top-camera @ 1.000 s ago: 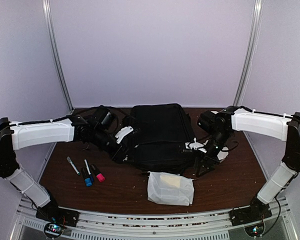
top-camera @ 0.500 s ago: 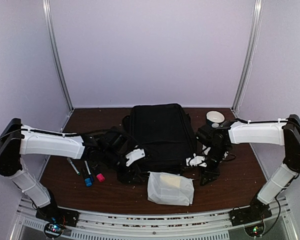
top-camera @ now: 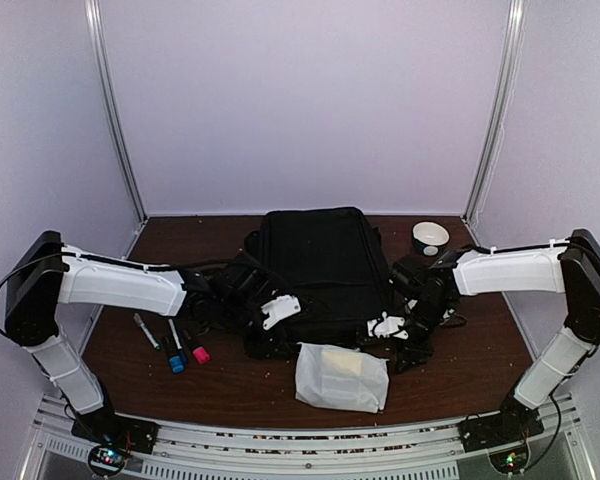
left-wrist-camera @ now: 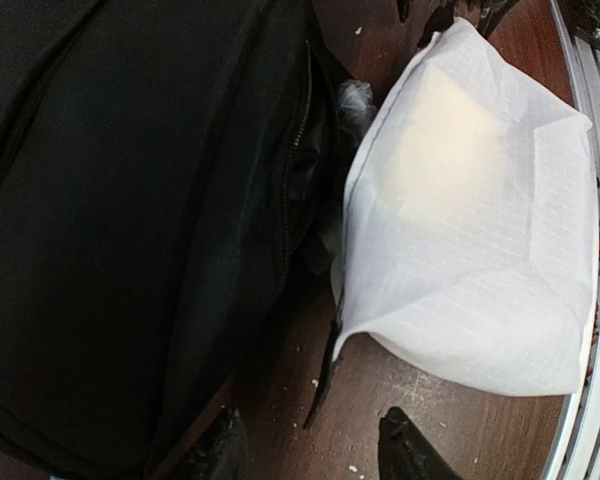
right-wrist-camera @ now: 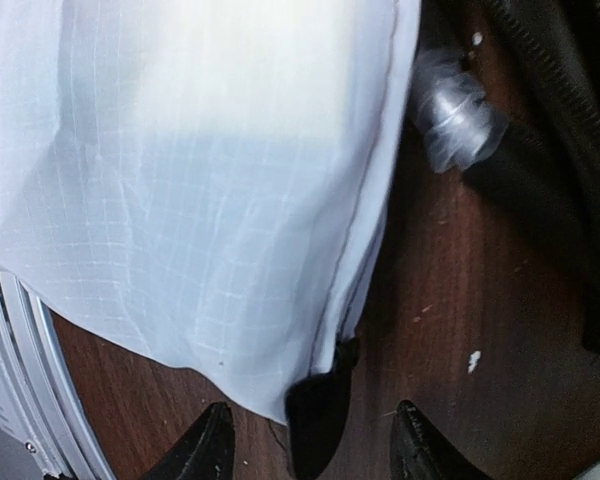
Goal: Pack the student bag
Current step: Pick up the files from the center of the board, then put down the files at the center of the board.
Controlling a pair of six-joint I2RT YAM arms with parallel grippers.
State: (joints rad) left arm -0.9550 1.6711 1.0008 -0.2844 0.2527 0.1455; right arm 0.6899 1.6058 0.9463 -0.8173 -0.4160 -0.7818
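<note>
The black student bag [top-camera: 320, 265] lies flat in the middle of the table; its zipper side shows in the left wrist view [left-wrist-camera: 130, 220]. A white cloth pouch [top-camera: 340, 376] lies just in front of it and shows in both wrist views, left [left-wrist-camera: 470, 230] and right [right-wrist-camera: 190, 170]. My left gripper [top-camera: 270, 335] is open and empty at the pouch's left corner by the bag's front edge [left-wrist-camera: 315, 455]. My right gripper [top-camera: 405, 345] is open, its fingertips on either side of the pouch's black tab [right-wrist-camera: 315, 415], [right-wrist-camera: 310, 450].
Four markers [top-camera: 175, 345] lie at the front left. A small white-and-blue cup [top-camera: 430, 236] stands at the back right. A clear plastic piece [right-wrist-camera: 460, 110] lies between the pouch and the bag. The metal front rail [top-camera: 300, 450] is close.
My left arm has swung forward and right from the bag's left side to the pouch's left corner. My right gripper has come down toward the pouch's right corner.
</note>
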